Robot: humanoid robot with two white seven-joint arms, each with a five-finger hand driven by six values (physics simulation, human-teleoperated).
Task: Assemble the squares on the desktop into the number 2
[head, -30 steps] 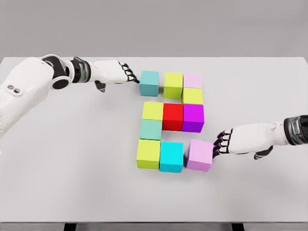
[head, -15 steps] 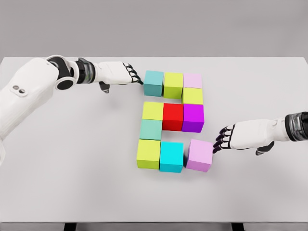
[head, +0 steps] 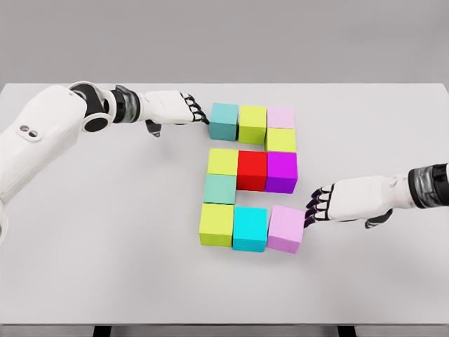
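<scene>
My right hand [head: 330, 206] pushed the pale lilac cube [head: 286, 228] leftward, lower centre, now touching the cyan cube [head: 250, 228]. My left hand [head: 172, 107] nudged the teal cube [head: 224, 121] right against the yellow-green cube [head: 252, 124].

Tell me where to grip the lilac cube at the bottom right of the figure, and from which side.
Take the lilac cube from above, fingers on its near and far faces. Both look free: the magenta cube behind stands slightly apart. The cyan cube blocks its left face, and the right hand is at its right face, so a side pinch has no room.

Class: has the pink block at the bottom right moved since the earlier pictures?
Yes. The pink block slid left, closing its gap to the cyan block, with the right hand behind it.
</scene>
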